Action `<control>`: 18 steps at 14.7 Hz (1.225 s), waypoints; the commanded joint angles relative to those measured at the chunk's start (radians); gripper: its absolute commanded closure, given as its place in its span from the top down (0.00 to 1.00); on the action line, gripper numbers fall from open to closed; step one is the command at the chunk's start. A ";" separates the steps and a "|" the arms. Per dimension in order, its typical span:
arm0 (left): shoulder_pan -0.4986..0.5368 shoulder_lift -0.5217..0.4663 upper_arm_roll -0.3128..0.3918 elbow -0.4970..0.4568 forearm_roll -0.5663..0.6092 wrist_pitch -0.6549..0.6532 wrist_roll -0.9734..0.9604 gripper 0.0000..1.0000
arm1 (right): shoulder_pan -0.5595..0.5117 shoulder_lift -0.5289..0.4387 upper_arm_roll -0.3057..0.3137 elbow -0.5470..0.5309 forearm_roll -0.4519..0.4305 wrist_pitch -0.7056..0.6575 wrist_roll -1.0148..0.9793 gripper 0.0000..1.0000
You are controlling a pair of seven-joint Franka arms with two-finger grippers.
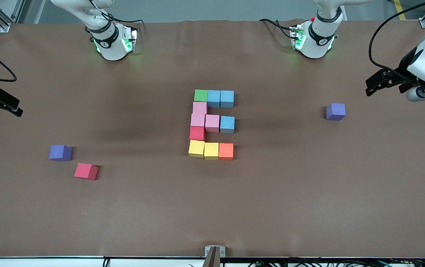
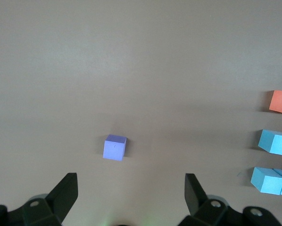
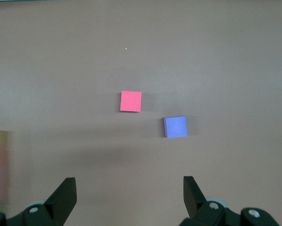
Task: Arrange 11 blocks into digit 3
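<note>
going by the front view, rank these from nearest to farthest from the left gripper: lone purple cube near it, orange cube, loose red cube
From the open left gripper:
1. Purple cube, toward the left arm's end of the table.
2. Orange cube, at the figure's corner nearest the camera.
3. Loose red cube, toward the right arm's end.

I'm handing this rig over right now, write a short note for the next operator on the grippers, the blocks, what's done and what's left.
Left gripper: open, empty, waiting over the left arm's end of the table.
Right gripper: open, empty, waiting over the right arm's end.
The digit 3 sits mid-table, eleven blocks touching, reading mirrored like an E from the front camera.
Loose: purple cube toward the left arm's end; second purple cube and a spare red cube toward the right arm's end.
Done: figure looks complete.
Left: apparently nothing.
</note>
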 commanded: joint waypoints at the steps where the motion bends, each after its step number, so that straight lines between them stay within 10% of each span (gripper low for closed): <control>1: 0.002 0.005 -0.007 0.014 0.016 -0.014 -0.011 1.00 | -0.016 -0.027 0.012 -0.028 -0.009 0.003 0.005 1.00; 8: 0.003 0.005 -0.008 0.014 0.016 -0.014 -0.011 1.00 | -0.028 0.062 0.012 -0.016 -0.002 0.159 0.006 1.00; 18: 0.003 0.004 -0.008 0.014 0.016 -0.014 -0.009 1.00 | -0.018 0.049 0.018 0.033 -0.012 0.018 0.005 1.00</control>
